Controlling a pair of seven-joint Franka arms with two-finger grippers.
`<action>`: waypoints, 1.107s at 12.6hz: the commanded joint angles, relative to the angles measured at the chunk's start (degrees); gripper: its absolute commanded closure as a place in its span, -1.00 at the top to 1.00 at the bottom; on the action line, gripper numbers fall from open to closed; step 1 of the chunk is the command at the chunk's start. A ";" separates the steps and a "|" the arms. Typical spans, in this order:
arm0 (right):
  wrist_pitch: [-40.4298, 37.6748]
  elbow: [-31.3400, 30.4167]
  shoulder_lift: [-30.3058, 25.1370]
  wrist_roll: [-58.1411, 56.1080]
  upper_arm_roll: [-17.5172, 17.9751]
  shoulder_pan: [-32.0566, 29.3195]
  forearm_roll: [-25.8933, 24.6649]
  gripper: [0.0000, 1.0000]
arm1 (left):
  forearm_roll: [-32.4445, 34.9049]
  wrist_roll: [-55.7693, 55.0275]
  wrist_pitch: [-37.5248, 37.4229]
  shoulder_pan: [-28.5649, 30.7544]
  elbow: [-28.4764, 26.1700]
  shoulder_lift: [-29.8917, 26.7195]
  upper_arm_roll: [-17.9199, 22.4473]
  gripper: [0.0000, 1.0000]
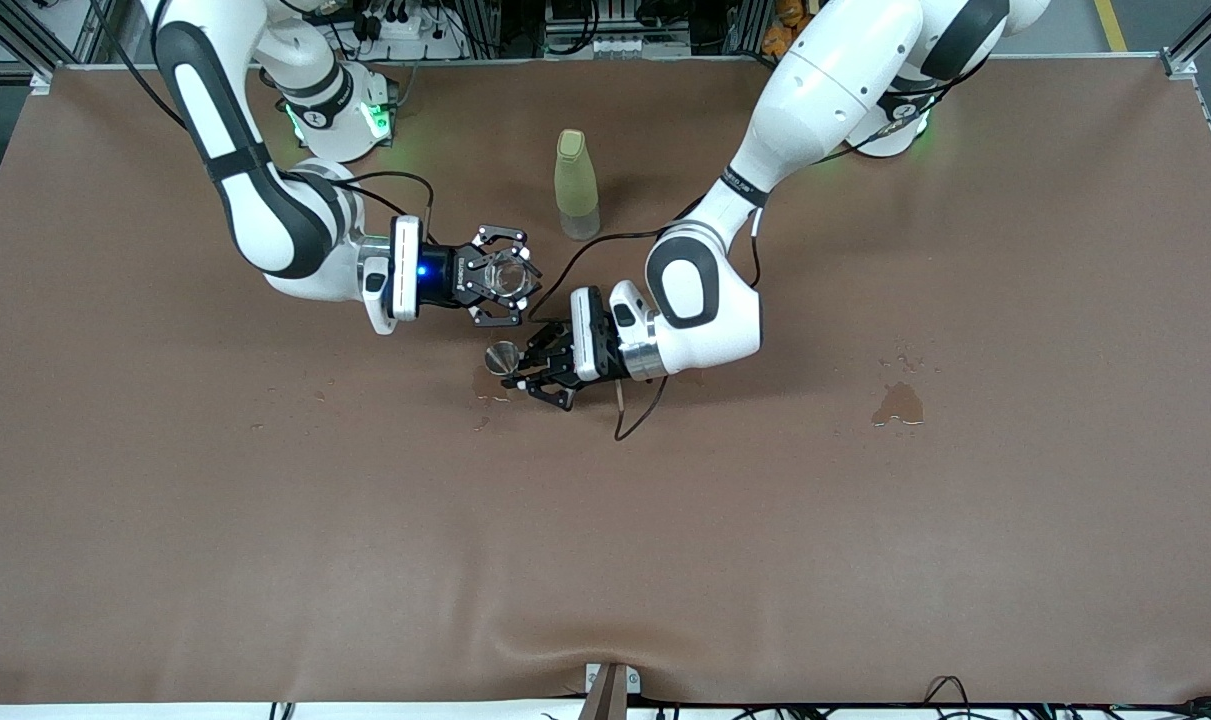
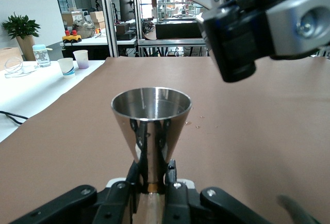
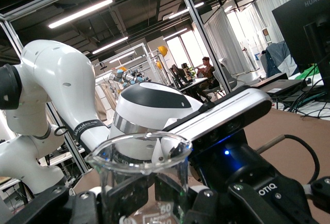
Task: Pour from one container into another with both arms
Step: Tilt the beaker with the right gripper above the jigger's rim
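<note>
My left gripper [image 1: 527, 373] is shut on the narrow waist of the silver metal cup [image 1: 502, 356], holding it upright above the table's middle. In the left wrist view the cone-shaped silver cup [image 2: 151, 122] rises between the fingers [image 2: 173, 175], rim up. My right gripper [image 1: 505, 276] is shut on the clear glass cup [image 1: 508, 276], held in the air beside and slightly above the silver cup. The glass cup [image 3: 142, 175] with its pouring lip fills the right wrist view between the fingers [image 3: 124, 195]. The right gripper body [image 2: 258, 22] shows above the silver cup in the left wrist view.
A tall yellow-green bottle [image 1: 575, 184] stands upright, farther from the front camera than both grippers. Wet spots [image 1: 485, 385] lie under the silver cup and a puddle [image 1: 897, 403] lies toward the left arm's end. A loose cable [image 1: 625, 415] hangs from the left wrist.
</note>
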 commanded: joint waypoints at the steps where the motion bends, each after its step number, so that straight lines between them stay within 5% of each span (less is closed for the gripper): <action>1: 0.56 -1.18 -1.47 4.81 0.07 0.31 1.99 -1.00 | 0.73 0.60 0.63 -0.03 1.05 0.36 0.05 -1.00; 14: 3.63 -0.75 -2.26 25.39 1.65 0.31 4.63 -1.00 | 0.64 0.51 0.63 -0.12 1.05 0.19 0.05 -1.00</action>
